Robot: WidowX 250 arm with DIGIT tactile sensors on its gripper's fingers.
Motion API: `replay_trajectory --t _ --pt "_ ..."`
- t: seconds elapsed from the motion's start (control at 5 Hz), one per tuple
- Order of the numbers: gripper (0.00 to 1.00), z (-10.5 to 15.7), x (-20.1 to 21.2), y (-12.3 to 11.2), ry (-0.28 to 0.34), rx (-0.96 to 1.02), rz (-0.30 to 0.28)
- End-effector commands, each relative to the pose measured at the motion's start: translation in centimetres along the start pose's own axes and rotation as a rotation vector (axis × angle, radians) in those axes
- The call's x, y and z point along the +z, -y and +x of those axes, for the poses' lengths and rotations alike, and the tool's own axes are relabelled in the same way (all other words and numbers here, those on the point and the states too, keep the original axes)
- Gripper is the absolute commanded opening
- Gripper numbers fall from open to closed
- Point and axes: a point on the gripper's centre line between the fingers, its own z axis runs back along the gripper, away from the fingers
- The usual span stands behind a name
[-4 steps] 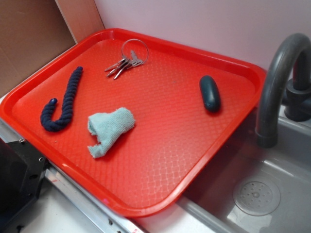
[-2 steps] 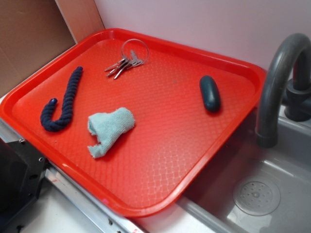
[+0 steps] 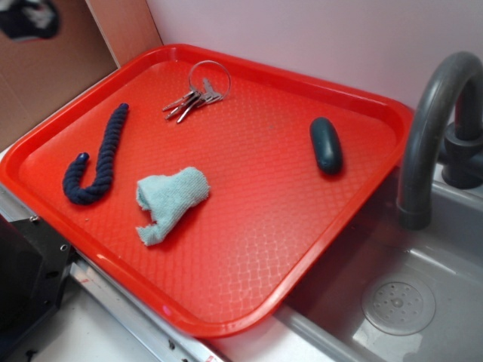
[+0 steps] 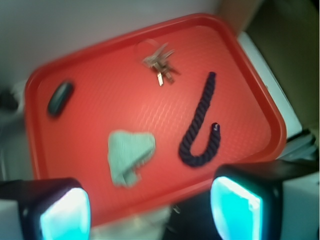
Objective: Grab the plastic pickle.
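The plastic pickle [image 3: 326, 145] is a small dark blue-green capsule lying on the red tray [image 3: 249, 249] near its far right corner. In the wrist view the pickle [image 4: 60, 98] sits at the tray's left side. My gripper [image 4: 150, 212] is open, its two cyan-padded fingers wide apart with nothing between them, high above the tray's near edge. In the exterior view only a blurred dark part of the gripper [image 3: 29, 16] shows at the top left corner, far from the pickle.
On the tray lie a navy twisted rope [image 3: 94, 162], a light green cloth [image 3: 170, 200] and a bunch of keys [image 3: 198, 94]. A grey faucet [image 3: 430, 128] and sink [image 3: 392, 302] stand to the right. A pink wall is behind.
A blurred part of my gripper has entered the exterior view at the top left corner. The objects on the tray have not moved.
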Motion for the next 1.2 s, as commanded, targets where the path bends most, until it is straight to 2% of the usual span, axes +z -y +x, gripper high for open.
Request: replay_trajectory --t 0.0,0.6,0.8,1.0 --pt "1.0 2.7 -4.5 6.3 0.095 0.178 -0.061" --pt "1.0 6.3 -11.1 13.4 0.021 0.214 -0.119" --pt "1.0 7.2 -13.7 15.0 0.023 0.23 -0.087" --pt "1.0 7.7 -15.3 15.5 0.012 0.251 -0.054"
